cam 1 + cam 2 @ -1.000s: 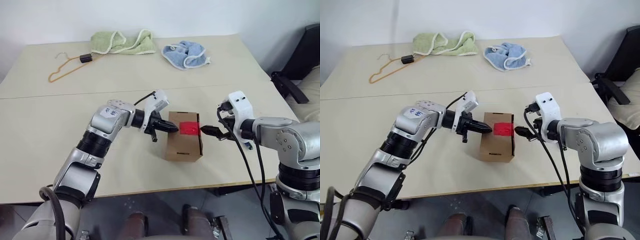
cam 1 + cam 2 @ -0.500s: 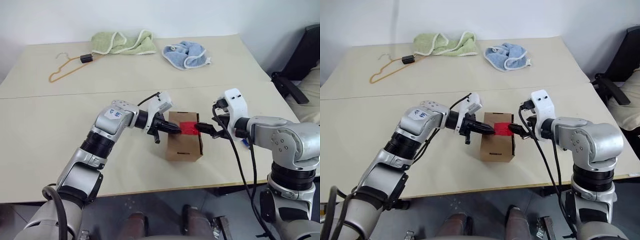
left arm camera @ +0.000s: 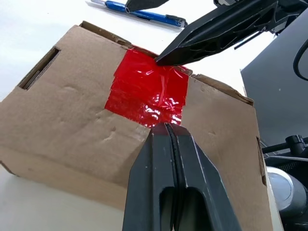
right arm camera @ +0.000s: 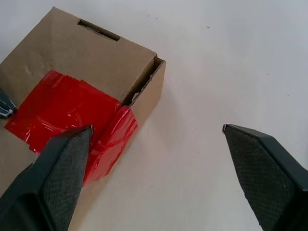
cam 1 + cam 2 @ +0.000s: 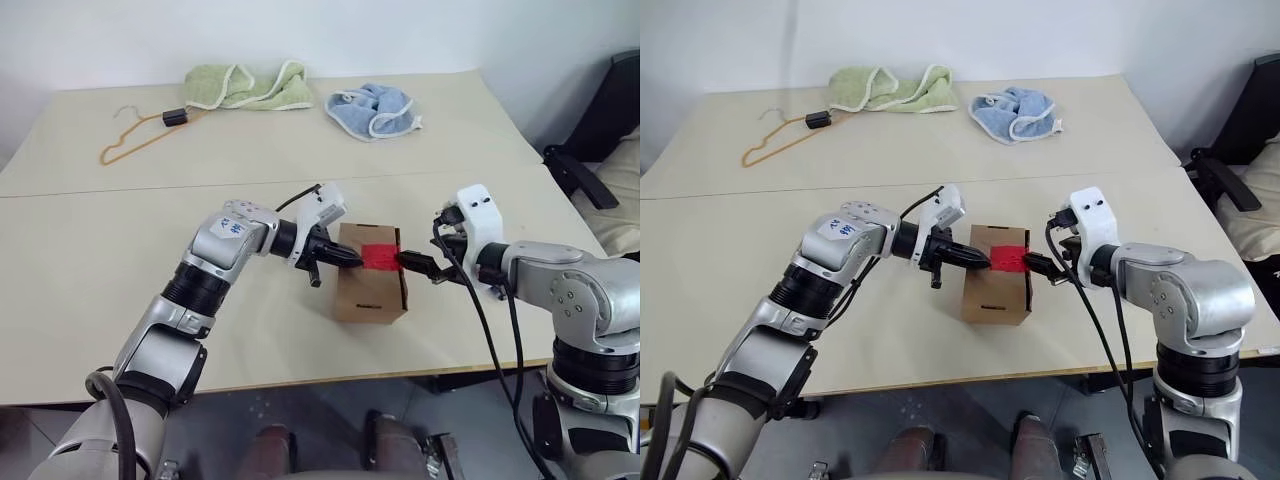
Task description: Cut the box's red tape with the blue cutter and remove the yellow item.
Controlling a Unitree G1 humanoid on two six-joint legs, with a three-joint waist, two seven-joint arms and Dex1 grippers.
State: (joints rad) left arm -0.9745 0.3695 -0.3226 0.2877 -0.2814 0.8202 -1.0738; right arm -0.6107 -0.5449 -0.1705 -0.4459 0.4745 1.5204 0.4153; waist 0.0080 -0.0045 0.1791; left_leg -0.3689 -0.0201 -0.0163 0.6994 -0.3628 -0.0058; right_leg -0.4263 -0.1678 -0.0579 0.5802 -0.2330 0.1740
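The brown cardboard box [image 5: 368, 290] stands closed on the table, with the red tape [image 5: 378, 256] across its top and folded down its right end. My left gripper [image 3: 166, 127] is shut, and its tip rests at the tape's left edge. From the right, my right gripper [image 4: 157, 128] stands open with nothing between its fingers. One fingertip [image 4: 72, 144] hangs over the folded tape end and the other is out over the bare table. The blue cutter [image 3: 139, 13] lies on the table to the right of the box, untouched. The yellow item is hidden.
At the table's far side lie a light green towel [image 5: 245, 85], a blue cloth [image 5: 372, 108] and an orange wire hanger [image 5: 135, 135]. A dark chair [image 5: 600, 130] stands off the table's right edge. The front edge runs close below the box.
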